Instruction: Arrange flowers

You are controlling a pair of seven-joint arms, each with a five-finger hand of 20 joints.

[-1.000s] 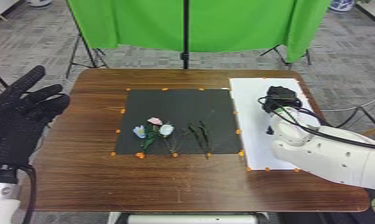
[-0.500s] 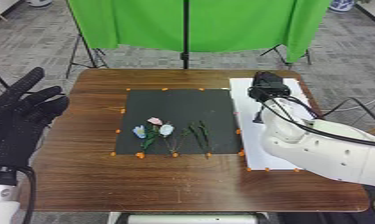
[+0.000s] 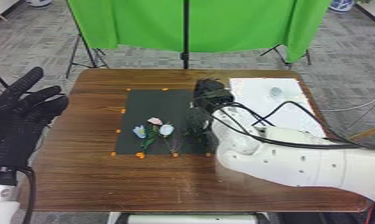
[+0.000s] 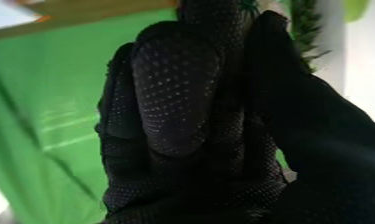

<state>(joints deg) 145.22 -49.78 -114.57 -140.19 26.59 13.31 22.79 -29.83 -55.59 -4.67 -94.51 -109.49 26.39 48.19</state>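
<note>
In the head view my right hand (image 3: pixel 210 91) is over the dark mat's upper right edge. In the right wrist view my right hand (image 4: pixel 179 95) has its thumb closed against curled fingers, holding nothing, with a leafy green sprig (image 4: pixel 306 30) showing beyond the thumb. On the dark mat (image 3: pixel 161 107) lie a pink flower (image 3: pixel 155 121), a white flower (image 3: pixel 167 130) and a blue flower (image 3: pixel 139 131). Green stems (image 3: pixel 196 134) beside them are partly hidden by the right arm. A clear vase (image 3: pixel 275 92) stands on the white board (image 3: pixel 254 88). My left hand (image 3: pixel 19 112) is off the table's left side, fingers extended.
Orange markers (image 3: pixel 140 155) edge the mat on the brown table (image 3: pixel 103 180). The right arm and its loose black cables cross the white board. Behind the table hangs a green curtain (image 3: pixel 135 25) on a stand.
My right hand has moved left from the white board to the mat's edge, uncovering the vase. The left hand and the three flowers have not moved.
</note>
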